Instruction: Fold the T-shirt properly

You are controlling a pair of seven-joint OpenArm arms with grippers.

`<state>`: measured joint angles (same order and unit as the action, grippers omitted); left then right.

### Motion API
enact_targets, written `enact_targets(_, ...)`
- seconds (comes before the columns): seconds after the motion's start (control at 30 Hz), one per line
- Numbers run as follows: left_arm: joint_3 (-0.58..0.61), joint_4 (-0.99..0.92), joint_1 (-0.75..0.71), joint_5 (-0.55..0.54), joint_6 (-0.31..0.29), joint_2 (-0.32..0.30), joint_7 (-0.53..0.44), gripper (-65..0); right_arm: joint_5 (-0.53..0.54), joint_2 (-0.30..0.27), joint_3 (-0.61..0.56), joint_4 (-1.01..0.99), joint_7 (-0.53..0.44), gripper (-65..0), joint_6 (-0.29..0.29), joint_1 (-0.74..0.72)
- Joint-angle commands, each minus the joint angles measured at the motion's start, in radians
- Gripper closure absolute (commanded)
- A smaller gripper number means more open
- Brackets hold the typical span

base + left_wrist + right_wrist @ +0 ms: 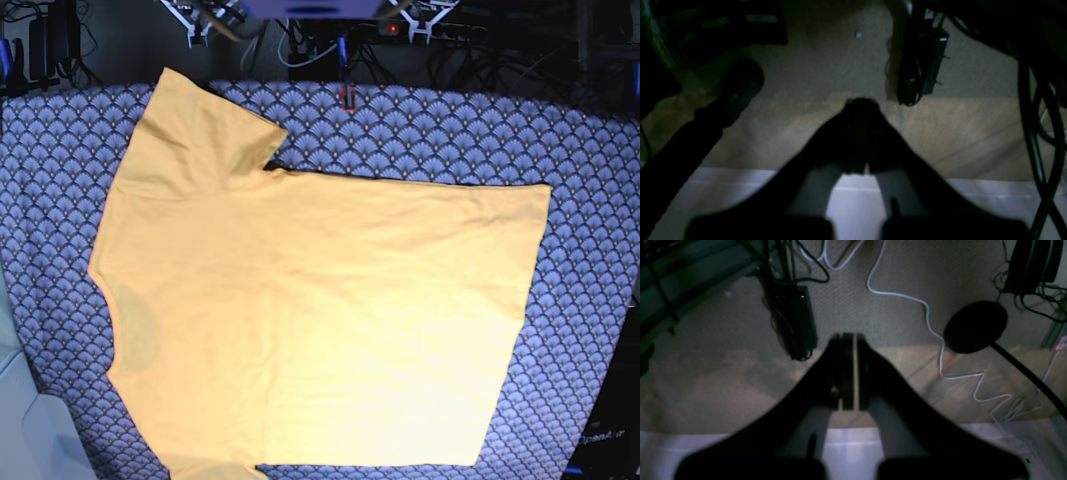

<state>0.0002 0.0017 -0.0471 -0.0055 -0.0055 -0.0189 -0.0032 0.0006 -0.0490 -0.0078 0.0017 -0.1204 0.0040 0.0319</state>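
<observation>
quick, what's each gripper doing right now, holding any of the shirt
left gripper: closed, holding nothing, off the T-shirt.
right gripper: closed, holding nothing.

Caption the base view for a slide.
Yellow T-shirt spread flat on the scale-patterned cloth, one sleeve out, unfolded.

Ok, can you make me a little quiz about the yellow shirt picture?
1. True or false: the T-shirt lies spread flat on the patterned cloth.
2. In the base view, where does the visible sleeve point: A) top left, B) bottom right, C) straight right?
3. Fill in: the jaws of the left gripper and the right gripper are both ____.

Key: 1 true; 2 A; 3 shut.
</observation>
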Motion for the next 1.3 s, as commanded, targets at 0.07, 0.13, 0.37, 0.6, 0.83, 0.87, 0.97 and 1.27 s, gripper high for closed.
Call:
enact_targets(0.07,-0.001,0.001,-0.001,-0.003,-0.004,0.001,-0.001,0.0,-0.001,-0.001,0.001,0.001,-0.005,0.0,0.009,0.003)
enact_targets(0.13,-0.001,0.001,-0.001,-0.003,-0.004,0.001,-0.001,0.0,-0.001,-0.001,0.001,0.001,-0.005,0.0,0.009,0.003)
enact_targets(0.37,-0.001,0.002,-0.064,-0.003,-0.006,-0.002,-0.148,0.0,0.000,-0.013,0.009,0.002,-0.180,0.0,0.009,0.081)
enact_targets(0.6,-0.001,-0.002,-0.264,-0.003,-0.008,-0.026,-0.571,0.0,0.006,-0.091,0.053,-0.002,-0.678,0.0,0.009,0.308)
enact_targets(0.83,-0.001,-0.002,-0.446,-0.003,-0.008,-0.033,-0.943,0.0,0.006,-0.122,0.055,-0.002,-1.030,0.0,0.009,0.474)
enact_targets(0.87,-0.001,-0.002,-0.471,-0.003,-0.008,-0.033,-0.995,0.0,0.006,-0.127,0.055,-0.002,-1.074,0.0,0.009,0.491)
enact_targets(0.97,-0.001,-0.002,-0.541,-0.003,-0.008,-0.029,-1.179,0.0,0.006,-0.142,0.055,-0.002,-1.240,0.0,0.009,0.544)
enact_targets(1.27,-0.002,0.180,-0.730,-0.004,-0.006,-0.023,-1.311,0.0,0.006,-0.154,0.056,0.352,-1.260,0.0,0.009,0.773)
